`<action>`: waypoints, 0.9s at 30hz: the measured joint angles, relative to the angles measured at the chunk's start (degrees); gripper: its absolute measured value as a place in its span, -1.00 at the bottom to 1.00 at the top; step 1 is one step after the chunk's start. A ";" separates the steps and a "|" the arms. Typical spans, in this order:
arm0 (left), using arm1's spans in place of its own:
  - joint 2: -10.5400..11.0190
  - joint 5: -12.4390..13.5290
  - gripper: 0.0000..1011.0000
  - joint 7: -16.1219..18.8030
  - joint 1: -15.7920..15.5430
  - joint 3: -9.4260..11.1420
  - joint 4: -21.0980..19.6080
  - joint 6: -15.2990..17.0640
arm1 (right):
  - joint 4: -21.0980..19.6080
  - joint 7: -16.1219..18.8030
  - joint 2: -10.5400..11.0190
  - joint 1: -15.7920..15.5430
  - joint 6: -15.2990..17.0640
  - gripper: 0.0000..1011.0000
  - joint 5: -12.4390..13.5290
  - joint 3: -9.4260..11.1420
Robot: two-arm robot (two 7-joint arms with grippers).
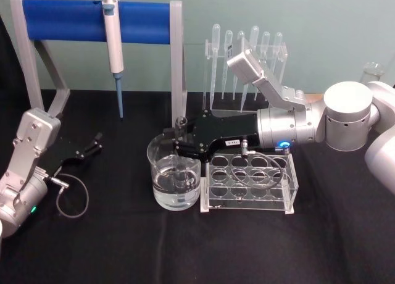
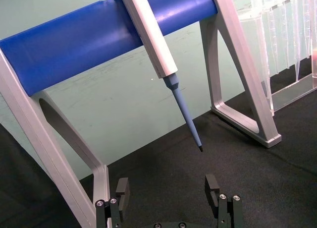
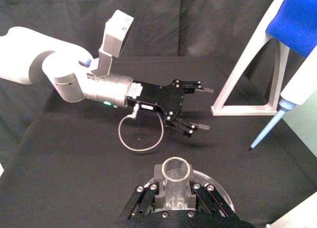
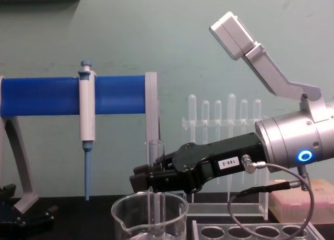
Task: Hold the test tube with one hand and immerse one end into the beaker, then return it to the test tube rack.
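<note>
Surface: a black cloth covers the surface (image 1: 123, 247) from near edge to far edge.
Room: a pale green wall (image 4: 209, 42) stands close behind the far edge.
Far left: a grey stand with a thick blue bar (image 1: 68, 18). A white-and-blue pipettor (image 1: 113, 43) hangs from the bar, tip down.
Far right: a clear holder of plastic pipettes (image 1: 247, 43) stands upright against the wall.
Beaker: the beaker (image 1: 154, 163) stands near the middle of the surface and holds clear liquid in its lower part.
Test tube rack: the clear test tube rack (image 1: 250, 200) with round holes sits just beside the beaker, on its right.
Test tube: the test tube (image 4: 155, 151) is upright, open rim at the top. Its lower end is down inside the beaker and seems to reach the liquid.
Right end effector: the right end effector (image 1: 180, 145) reaches in from the right, level above the rack, and hangs over the beaker. Its black jaws are closed around the tube's upper part, just under the rim.
Left end effector: the left end effector (image 1: 95, 142) lies low at the near left, well apart from the beaker — jaws spread wide, nothing between them.
</note>
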 joint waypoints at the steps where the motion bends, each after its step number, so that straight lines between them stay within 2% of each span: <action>1: 0.00 0.00 0.98 0.00 0.00 0.00 0.00 0.00 | 0.00 0.00 0.00 0.00 0.00 -0.55 0.00 0.00; 27: 0.00 0.00 0.98 0.00 0.00 0.00 0.00 0.00 | 0.00 0.00 0.00 0.00 0.00 -0.55 0.00 0.00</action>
